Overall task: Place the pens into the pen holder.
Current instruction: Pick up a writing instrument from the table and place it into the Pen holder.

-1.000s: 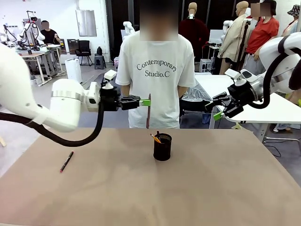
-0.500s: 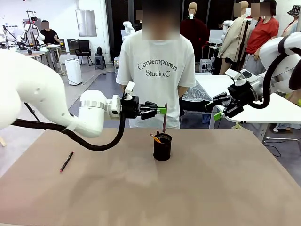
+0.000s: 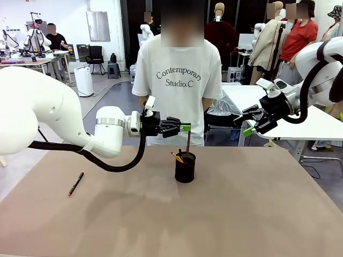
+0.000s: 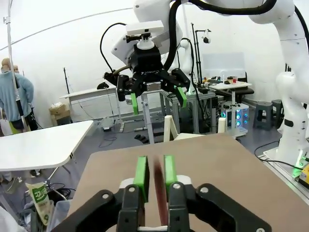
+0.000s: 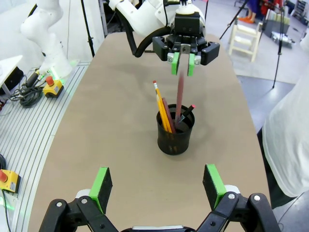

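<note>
Left gripper (image 3: 185, 127) sits over the holder (image 3: 185, 170), pink pen (image 3: 187, 140) upright between its pads and the lower tip already inside the rim. From the left wrist view the pads (image 4: 141, 170) flank the pen closely, maybe a sliver of gap on one side. It's just being freed

Right gripper (image 3: 245, 122) is parked off to the right above the tabletop (image 3: 241, 214), jaws spread wide, nothing in them

How we'd do the release:
- part the jaws evenly with no sideways drift, so the pen drops straight and leans on the rim
- the holder looks like light mesh, so any levering on the pen could tip it
- the pencil (image 5: 161, 108) already leans in there; keep the pen on its own side of the cup (image 5: 175, 137)
- lift straight up until the pads clear the pen's top, and only then swing away

One black pen (image 3: 75, 183) lies on the tabletop far left, well apart from the holder. We reckon that's the next pick
</note>
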Robot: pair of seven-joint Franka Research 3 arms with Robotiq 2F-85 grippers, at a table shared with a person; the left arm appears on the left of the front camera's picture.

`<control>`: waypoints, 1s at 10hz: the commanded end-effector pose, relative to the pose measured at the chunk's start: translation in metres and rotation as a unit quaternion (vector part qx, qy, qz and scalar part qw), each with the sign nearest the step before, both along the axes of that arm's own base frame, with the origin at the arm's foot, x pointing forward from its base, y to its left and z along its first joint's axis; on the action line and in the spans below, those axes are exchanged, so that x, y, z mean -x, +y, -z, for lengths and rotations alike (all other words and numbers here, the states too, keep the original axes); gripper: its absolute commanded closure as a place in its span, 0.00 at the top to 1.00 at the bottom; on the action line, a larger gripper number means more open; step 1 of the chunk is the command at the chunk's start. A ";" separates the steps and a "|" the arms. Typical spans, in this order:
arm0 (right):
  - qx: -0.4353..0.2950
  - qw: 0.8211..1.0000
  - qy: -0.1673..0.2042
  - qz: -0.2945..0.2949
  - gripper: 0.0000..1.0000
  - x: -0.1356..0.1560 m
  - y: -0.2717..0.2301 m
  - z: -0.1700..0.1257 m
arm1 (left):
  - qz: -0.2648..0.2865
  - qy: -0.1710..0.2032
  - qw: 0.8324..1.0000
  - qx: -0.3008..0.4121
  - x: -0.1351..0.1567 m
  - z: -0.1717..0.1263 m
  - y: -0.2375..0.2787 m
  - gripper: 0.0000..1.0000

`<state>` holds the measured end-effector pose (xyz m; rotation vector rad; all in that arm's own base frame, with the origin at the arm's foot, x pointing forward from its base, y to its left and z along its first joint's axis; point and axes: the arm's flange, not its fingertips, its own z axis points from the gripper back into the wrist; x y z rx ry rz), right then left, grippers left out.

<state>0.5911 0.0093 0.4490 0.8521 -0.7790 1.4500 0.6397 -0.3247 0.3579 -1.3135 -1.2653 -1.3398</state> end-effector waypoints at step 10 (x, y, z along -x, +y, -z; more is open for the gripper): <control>-0.003 1.000 0.000 0.002 1.00 0.000 0.002 -0.003 | -0.003 0.000 1.000 -0.006 0.001 -0.008 0.003 1.00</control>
